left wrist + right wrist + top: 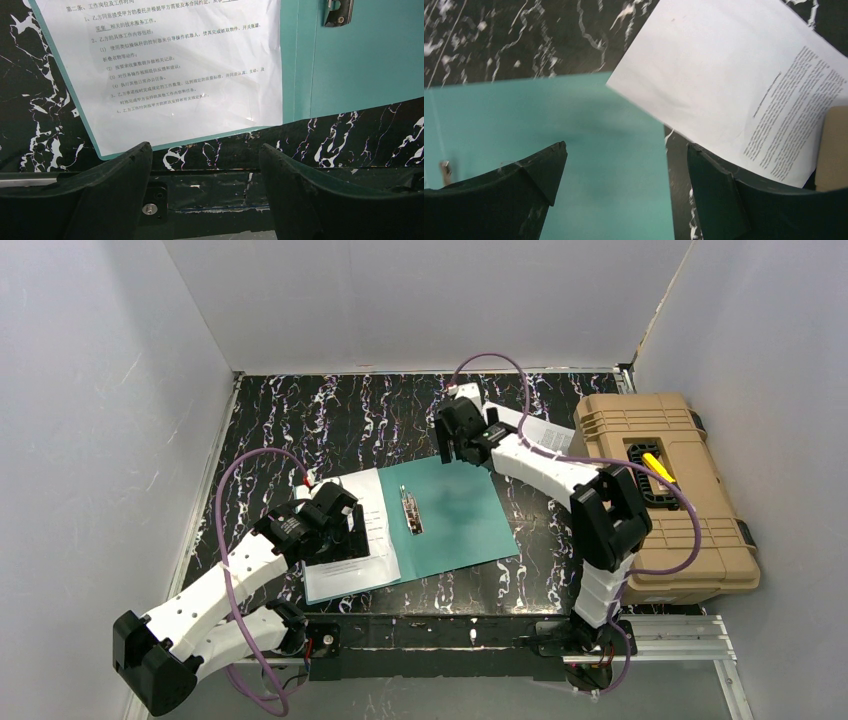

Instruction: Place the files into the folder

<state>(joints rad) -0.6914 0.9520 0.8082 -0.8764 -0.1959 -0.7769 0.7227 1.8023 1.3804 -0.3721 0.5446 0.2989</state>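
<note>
Both the right pincer (625, 150) and the left pincer (205, 150) stood spread and empty; the loose file (724, 75) at 1 o'clock of the open folder (460, 515) called for a flat, slow drag onto it.

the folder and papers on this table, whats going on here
Two robot arms are filing printed sheets into a teal folder, which lies open on the table. One sheet already rests on the folder's left half, with the left gripper hovering open over its near edge. The right gripper is open too, over the folder's far right corner, beside a second sheet that lies between the folder and a tan toolbox. Neither gripper holds anything.
</note>
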